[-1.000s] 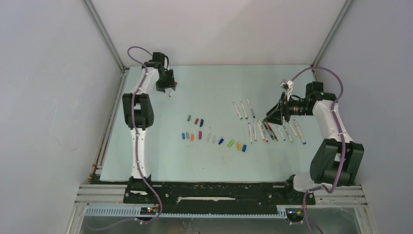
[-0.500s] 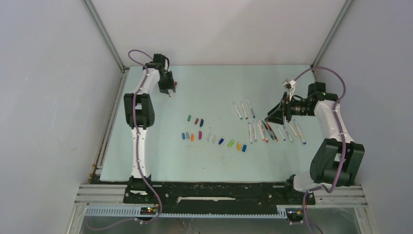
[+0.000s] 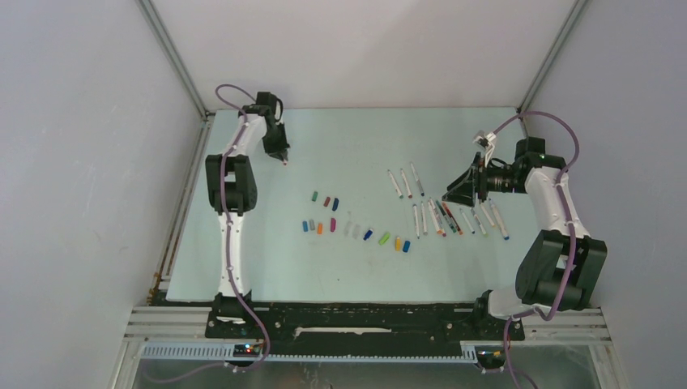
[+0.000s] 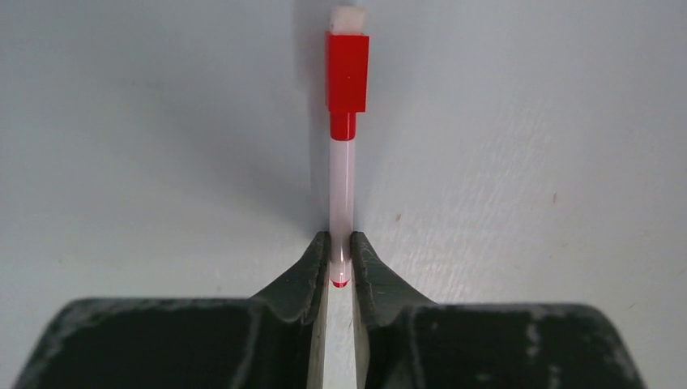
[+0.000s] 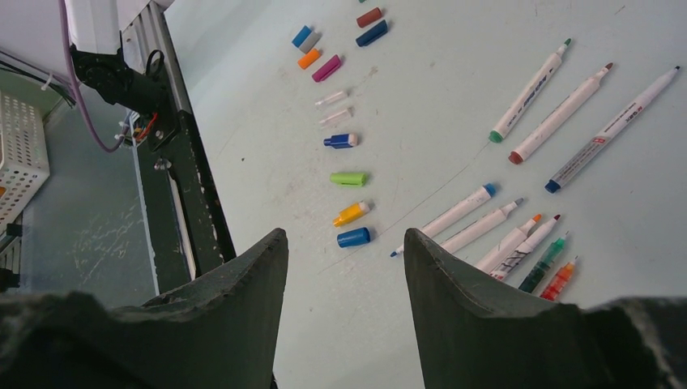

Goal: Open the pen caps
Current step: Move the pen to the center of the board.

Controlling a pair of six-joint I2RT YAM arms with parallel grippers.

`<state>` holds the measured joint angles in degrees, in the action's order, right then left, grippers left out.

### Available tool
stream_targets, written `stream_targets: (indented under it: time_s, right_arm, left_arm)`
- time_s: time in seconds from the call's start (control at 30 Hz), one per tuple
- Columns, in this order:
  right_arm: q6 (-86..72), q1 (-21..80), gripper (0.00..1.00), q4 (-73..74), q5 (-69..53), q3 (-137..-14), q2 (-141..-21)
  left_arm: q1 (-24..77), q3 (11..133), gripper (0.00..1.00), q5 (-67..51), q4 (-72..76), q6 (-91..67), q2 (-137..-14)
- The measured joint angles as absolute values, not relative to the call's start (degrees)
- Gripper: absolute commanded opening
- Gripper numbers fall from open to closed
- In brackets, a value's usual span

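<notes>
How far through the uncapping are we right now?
Mostly done: loose pen caps lie mid-table and uncapped pens lie on the right. In hand: the left claw is closed on the red-capped pen, cap still on. The right claw hangs open, empty. Left: pulling that red cap.

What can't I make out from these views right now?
- Left wrist view: the red-capped white pen runs down between the left fingers; its nib is hidden in the cap.
- Top view: that pen is too small to read, mostly masked by the left gripper.
- Right wrist view: the right fingers block the near table.
</notes>
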<state>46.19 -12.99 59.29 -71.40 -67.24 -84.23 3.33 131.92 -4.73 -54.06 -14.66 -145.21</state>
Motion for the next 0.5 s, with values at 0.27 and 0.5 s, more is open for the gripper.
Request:
stream_targets:
  time_s: [0.27, 0.5]
  right_arm:
    - [47.13, -13.34, 0.57, 59.72, -72.25, -67.24, -84.14]
    - [47.44, -13.39, 0.57, 60.51, -72.69, -67.24, -83.72]
  left_arm:
    - [4.78, 112.57, 0.12, -2.39, -53.3, -12.91, -133.64]
    - [5.37, 97.51, 0.14, -3.2, -51.7, -13.52, -124.73]
